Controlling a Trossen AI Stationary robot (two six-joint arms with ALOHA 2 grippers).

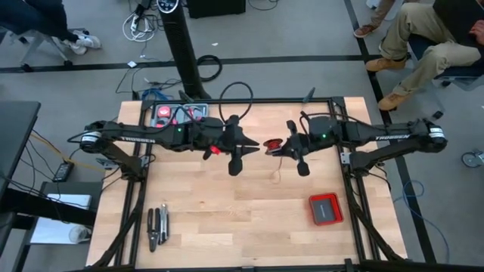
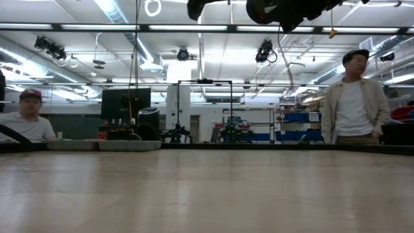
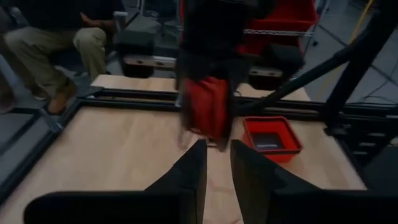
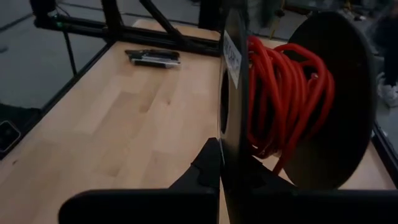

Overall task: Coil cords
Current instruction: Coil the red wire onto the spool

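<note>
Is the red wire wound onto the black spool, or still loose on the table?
Wound on. The right wrist view shows the red wire coiled in loops between the black spool discs, held in the right tool above the table.

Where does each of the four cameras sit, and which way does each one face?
High: overhead, straight down on the table; both arms show.
Low: table height, level into the room; arms hang at top.
Left wrist: past left gripper toward the spool and red box.
Right wrist: right gripper shut on spool of red wire.
Shared: spool, box, table.

A red box and pliers lie on the table.
</note>
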